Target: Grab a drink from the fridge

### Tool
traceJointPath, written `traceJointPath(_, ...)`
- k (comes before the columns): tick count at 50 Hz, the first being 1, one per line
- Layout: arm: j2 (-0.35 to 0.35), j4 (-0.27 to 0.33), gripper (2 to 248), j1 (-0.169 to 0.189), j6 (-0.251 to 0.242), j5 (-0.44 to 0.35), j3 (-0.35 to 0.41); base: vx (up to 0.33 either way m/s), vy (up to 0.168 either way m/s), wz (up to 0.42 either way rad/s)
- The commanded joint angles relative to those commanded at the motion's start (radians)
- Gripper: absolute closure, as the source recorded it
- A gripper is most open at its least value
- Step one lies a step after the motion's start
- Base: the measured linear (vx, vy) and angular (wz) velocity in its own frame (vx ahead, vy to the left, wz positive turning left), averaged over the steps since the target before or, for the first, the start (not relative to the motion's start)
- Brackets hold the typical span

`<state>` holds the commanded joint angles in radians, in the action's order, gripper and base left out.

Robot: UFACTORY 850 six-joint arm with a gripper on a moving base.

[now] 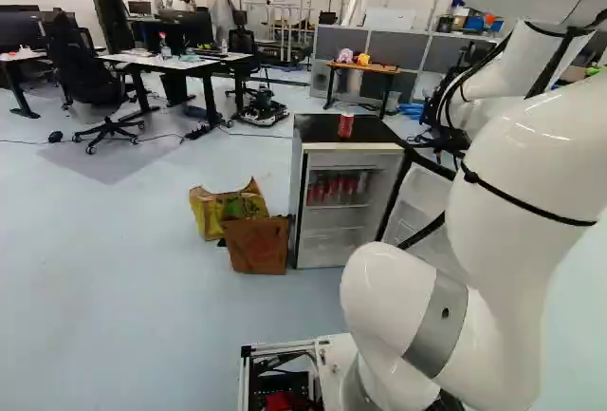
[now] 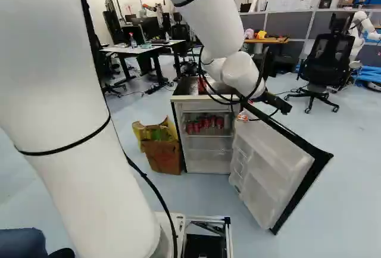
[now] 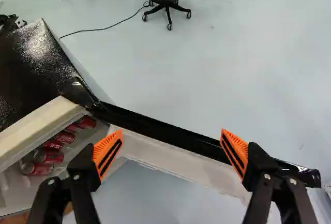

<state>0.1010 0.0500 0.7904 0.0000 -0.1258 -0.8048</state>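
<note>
Hangs with the tool [image 3: 171, 136] at the open door [image 2: 271, 159] of the fridge [image 1: 353, 148], on the hinge side and outside the cabinet. Shows both fingers [image 3: 107, 154] spread wide, with a strip of door edge between them in the wrist view, but no grip on it and no hold of anything else. Cannot tell about contact between finger and door.

Look for red cans [image 3: 46, 157] inside the fridge, on the upper shelf [image 1: 337, 207], standing upright with long axes vertical. In the right base view, lie left of the tool and lower, past the finger nearer the fridge. Note also a single can [image 1: 345, 125] upright on the fridge top [image 1: 318, 129].

Seems ready for the reach, with the door already open. Calls next, probably, for clearing the door, shifting toward the fridge's open front, dropping to shelf height and aiming inward, with one finger to each side of a can. Risks snagging the door edge, striking the fridge top or toppling neighbouring cans.
</note>
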Motion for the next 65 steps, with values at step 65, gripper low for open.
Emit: traceJointPath(65, 0.270, -0.074, 3, 0.099, 0.000, 0.156, -0.313, 0.000, 0.000, 0.000)
